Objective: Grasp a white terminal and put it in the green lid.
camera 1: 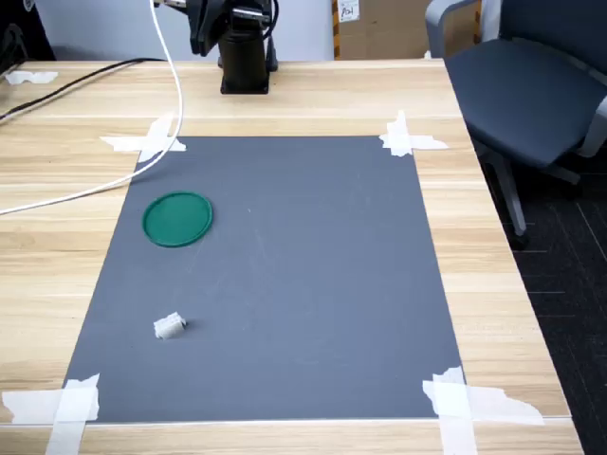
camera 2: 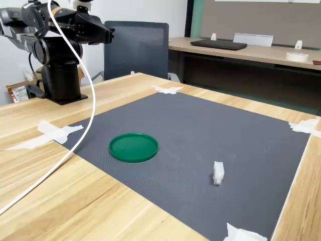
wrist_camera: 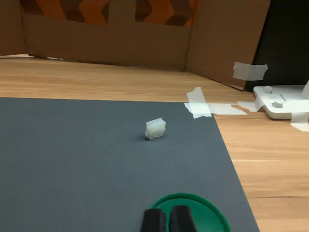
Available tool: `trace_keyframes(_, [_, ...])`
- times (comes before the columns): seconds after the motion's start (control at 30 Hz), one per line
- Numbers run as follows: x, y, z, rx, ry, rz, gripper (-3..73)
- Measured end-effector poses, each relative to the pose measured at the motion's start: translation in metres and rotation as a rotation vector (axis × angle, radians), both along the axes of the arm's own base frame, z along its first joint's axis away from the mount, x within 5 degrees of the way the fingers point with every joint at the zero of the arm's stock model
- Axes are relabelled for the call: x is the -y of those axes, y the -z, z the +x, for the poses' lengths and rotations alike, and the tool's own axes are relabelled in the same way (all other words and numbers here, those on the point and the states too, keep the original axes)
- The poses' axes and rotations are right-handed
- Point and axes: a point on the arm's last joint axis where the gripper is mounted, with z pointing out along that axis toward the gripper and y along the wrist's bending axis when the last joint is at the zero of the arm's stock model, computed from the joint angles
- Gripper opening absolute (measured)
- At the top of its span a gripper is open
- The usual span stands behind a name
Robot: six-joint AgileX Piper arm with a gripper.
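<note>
The white terminal (camera 1: 169, 327) (camera 2: 217, 172) lies on the dark grey mat, near the first exterior view's lower left corner. The green lid (camera 1: 177, 219) (camera 2: 133, 147) lies flat on the same mat, further back toward the arm's base, empty. My gripper (camera 2: 106, 34) is held high above the arm's base, well away from both. In the wrist view its two black fingertips (wrist_camera: 155, 220) sit close together with nothing between them, over the rim of the green lid (wrist_camera: 203, 209), and the white terminal (wrist_camera: 155, 129) lies beyond it on the mat.
The grey mat (camera 1: 313, 284) is taped to the wooden table with white tape at its corners (camera 1: 410, 138). A white cable (camera 1: 176, 95) runs from the arm across the table. An office chair (camera 1: 531, 85) stands beside the table. Cardboard panels (wrist_camera: 111, 43) and a white device (wrist_camera: 282, 101) border the far side.
</note>
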Motion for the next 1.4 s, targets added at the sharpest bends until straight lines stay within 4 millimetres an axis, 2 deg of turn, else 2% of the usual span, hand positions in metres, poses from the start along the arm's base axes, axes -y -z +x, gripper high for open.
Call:
trace_keyframes(0.97, [-0.001, 0.003, 0.0, -0.029, -0.007, 0.011, -2.8])
trace_keyframes(1.4, [0.0, 0.011, 0.011, -0.17, -0.007, 0.007, -2.8])
